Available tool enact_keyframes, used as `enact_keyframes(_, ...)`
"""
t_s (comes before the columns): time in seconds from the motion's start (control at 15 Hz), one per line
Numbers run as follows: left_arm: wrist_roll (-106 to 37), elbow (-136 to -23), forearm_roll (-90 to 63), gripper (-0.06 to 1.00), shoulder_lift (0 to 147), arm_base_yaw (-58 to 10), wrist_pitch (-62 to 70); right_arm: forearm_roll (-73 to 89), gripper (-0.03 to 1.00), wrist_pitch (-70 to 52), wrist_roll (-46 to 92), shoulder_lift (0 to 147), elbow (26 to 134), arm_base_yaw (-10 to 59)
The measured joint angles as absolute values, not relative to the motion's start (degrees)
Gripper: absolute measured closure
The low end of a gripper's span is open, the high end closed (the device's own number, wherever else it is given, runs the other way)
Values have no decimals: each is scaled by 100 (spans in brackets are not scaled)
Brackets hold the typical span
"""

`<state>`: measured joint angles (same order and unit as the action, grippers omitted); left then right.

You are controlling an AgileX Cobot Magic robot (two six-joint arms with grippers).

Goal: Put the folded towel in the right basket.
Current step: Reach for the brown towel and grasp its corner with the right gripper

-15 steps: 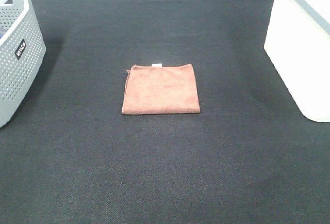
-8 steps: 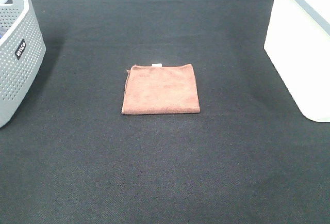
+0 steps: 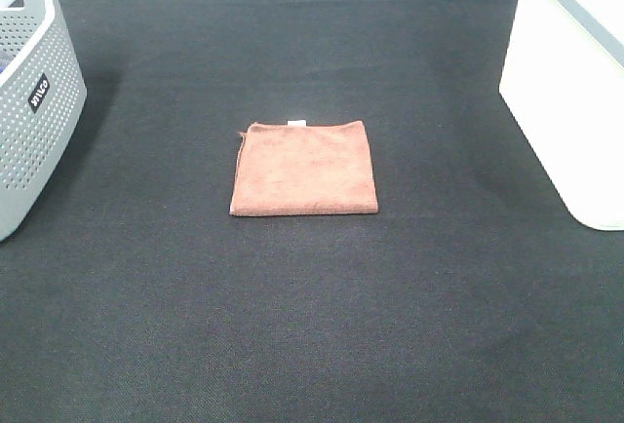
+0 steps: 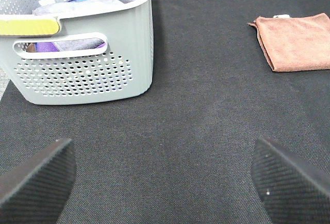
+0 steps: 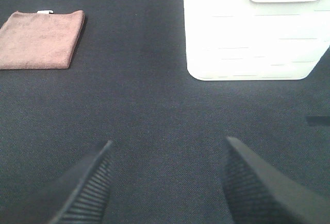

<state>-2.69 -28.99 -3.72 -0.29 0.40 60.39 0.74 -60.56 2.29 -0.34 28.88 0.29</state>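
Brown folded towel (image 5: 41, 39) lies apart from right tool (image 5: 167, 145).

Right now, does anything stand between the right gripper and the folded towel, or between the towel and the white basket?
Nothing visible does. Only bare black mat lies between the open right gripper and the folded towel, and between the towel and the white basket. The grey perforated basket stands far left.
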Motion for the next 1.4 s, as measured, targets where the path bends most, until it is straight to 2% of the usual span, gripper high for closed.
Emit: enact_keyframes(1.4,-269,-2899,-372,7,-29,40,6039,74,39,-6056,229,-34,2888,29)
